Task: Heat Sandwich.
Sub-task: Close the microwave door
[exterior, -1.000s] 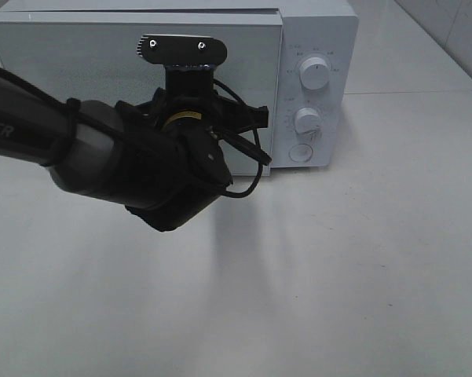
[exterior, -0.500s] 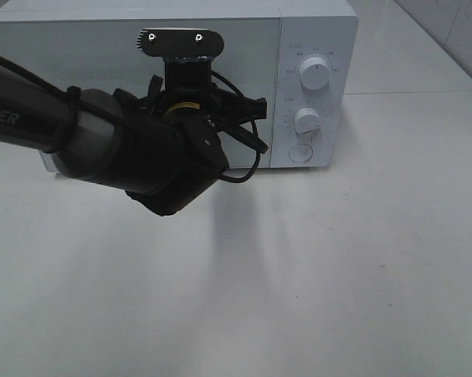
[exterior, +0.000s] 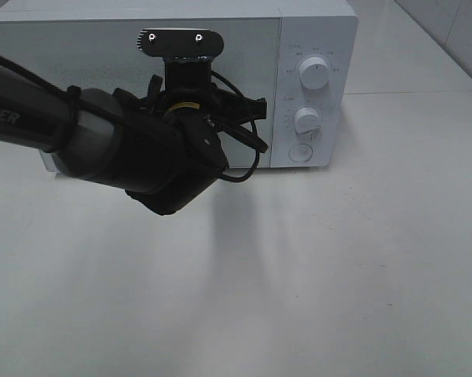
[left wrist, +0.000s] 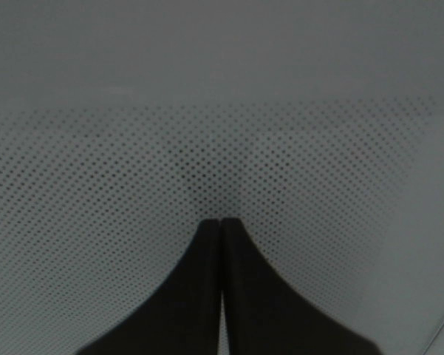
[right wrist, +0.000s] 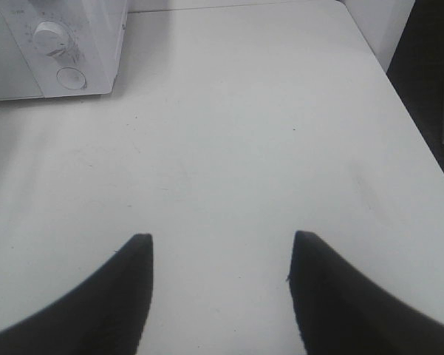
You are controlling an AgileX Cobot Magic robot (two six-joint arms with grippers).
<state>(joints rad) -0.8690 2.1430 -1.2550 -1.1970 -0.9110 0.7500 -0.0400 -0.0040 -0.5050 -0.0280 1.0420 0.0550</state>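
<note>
Left claw (left wrist: pixel 221 222), tips together, faces microwave door (left wrist: pixel 222 111); interior unreadable

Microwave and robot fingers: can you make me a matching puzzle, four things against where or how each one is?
1. left fingers
2. right fingers
3. microwave door
4. round button

A. below the two knobs
B. spread apart over the table
C. shut flush with the control panel
D. pressed together at the dotted glass

Pairs: 1-D, 2-B, 3-C, 4-A
</note>
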